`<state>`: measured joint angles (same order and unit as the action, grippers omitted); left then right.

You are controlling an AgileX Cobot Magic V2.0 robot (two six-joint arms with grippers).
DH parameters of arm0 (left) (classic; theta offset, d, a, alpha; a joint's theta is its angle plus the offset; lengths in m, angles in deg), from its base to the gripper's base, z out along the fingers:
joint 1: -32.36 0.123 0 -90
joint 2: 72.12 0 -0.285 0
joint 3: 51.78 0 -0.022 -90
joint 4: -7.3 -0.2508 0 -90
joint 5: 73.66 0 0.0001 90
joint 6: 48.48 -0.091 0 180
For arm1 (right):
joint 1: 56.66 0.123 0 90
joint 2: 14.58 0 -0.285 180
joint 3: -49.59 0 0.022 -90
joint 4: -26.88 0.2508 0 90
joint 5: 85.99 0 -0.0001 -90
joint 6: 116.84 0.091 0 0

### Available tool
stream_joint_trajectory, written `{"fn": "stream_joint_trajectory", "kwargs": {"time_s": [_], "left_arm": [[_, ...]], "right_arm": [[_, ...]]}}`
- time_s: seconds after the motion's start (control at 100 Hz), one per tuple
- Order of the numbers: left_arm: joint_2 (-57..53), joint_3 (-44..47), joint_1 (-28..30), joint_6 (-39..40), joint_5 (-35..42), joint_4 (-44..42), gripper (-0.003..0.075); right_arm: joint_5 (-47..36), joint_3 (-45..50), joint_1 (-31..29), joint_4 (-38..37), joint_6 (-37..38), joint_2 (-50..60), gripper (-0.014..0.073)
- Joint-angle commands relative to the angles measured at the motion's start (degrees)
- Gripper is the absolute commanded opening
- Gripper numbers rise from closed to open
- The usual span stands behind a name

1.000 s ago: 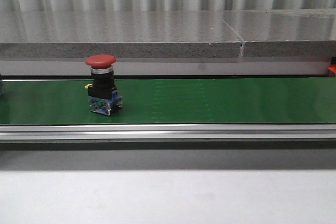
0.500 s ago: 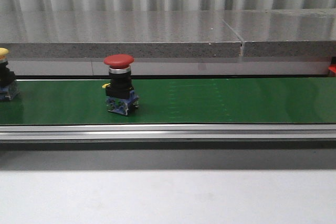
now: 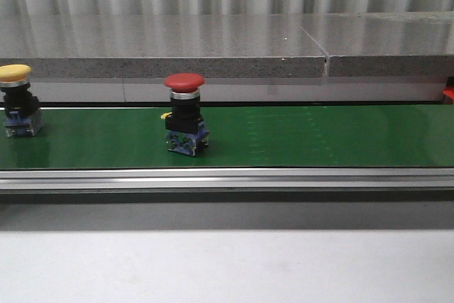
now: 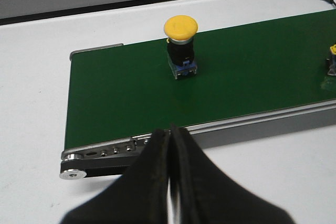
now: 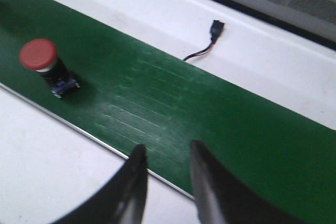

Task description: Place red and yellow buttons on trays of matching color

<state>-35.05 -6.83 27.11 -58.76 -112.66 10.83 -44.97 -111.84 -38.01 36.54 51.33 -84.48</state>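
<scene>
Red button [image 3: 184, 113]: carried rightward along the green belt [image 3: 319, 136] across the last second; now seen standing upright, left of the belt's middle.
Yellow button [image 3: 18, 108]: newly brought fully into the front view at the belt's far left end, upright; half a second earlier it was partly cut off.
Meaning for the task: both buttons are judged to be in transit toward the arms; neither has been picked up, and no coloured tray is shown whole in any view.
Left tool [image 4: 169, 171]: held over the white table [image 3: 227, 264] just on the near side of the belt rail, its two black fingers pressed together, nothing gripped; the yellow button lies beyond it.
Right tool [image 5: 167, 182]: held over the belt's near edge, fingers parted, nothing between them; the red button is set well to its left.
</scene>
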Motion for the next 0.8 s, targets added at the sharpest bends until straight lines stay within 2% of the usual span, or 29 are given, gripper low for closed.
{"fn": "stream_joint_trajectory", "kwargs": {"time_s": [0.0, 0.04, 0.09, 0.31, 0.58, 0.79], "left_arm": [[0.1, -1.5, -0.5, 0.3, 3.8, 0.5, -0.0021], [0.1, -1.5, -0.5, 0.3, 3.8, 0.5, -0.0021], [0.1, -1.5, -0.5, 0.3, 3.8, 0.5, -0.0021], [0.1, -1.5, -0.5, 0.3, 3.8, 0.5, -0.0021], [0.1, -1.5, -0.5, 0.3, 3.8, 0.5, -0.0021], [0.1, -1.5, -0.5, 0.3, 3.8, 0.5, -0.0021]], "right_arm": [[-1.7, -4.0, 1.3, 3.5, 0.1, -2.7, 0.0479], [-0.8, -5.3, 2.0, 4.4, 0.1, -4.5, 0.0560], [0.8, -6.9, 2.8, 5.6, 0.1, -6.5, 0.0604], [8.9, -14.7, 5.6, 7.3, 0.1, -15.5, 0.0591], [18.0, -23.0, 6.1, 7.4, -0.3, -25.6, 0.0591], [24.4, -27.4, 6.7, 7.7, -4.0, -31.5, 0.0591]]}}
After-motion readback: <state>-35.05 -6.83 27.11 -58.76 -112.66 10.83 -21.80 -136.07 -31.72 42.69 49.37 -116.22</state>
